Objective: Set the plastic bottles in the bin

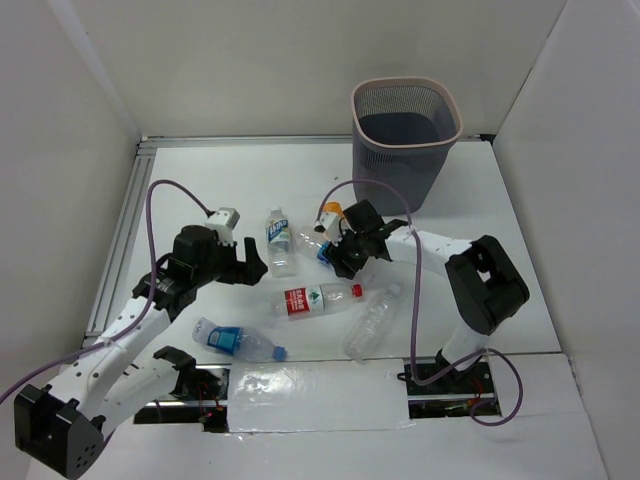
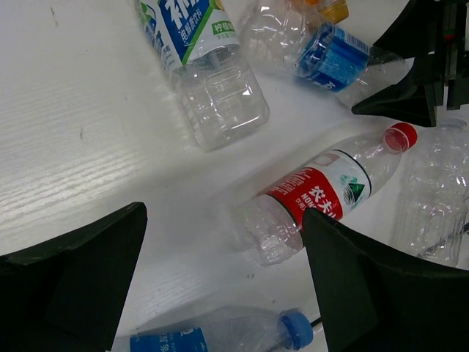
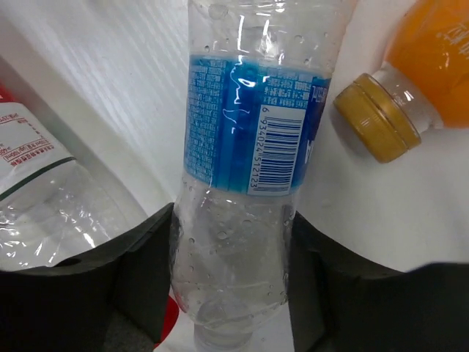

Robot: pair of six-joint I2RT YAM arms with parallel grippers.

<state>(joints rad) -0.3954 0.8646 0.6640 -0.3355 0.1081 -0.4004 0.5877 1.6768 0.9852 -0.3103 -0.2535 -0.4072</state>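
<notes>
The right gripper [image 3: 233,293] has its jaws set against both flanks of the clear plastic bottle with a blue label [image 3: 238,147], just below the label; the bottle lies flat on the white bench [image 1: 200,180], gripped but not yet lifted. The left gripper [image 2: 223,220] has its jaws at full spread and holds nothing; it hangs above the bench beside the clear plastic bottle with a red label and red cap [image 2: 315,194]. The tall grey-purple mesh bin with a pale pinkish rim [image 1: 398,165] stands upright at the back edge of the bench, right of centre, close behind the gripped bottle. Handling assessment: the bottle looks empty apart from droplets inside, so it is judged very light; its thin walls should buckle under hard pressure, and the smooth round body may slip out endwise; the labelled mid-body, taken across its width, is judged the firmer hold. The orange-capped bottle [image 3: 377,121] lies just beside it and may be nudged on lifting.
</notes>
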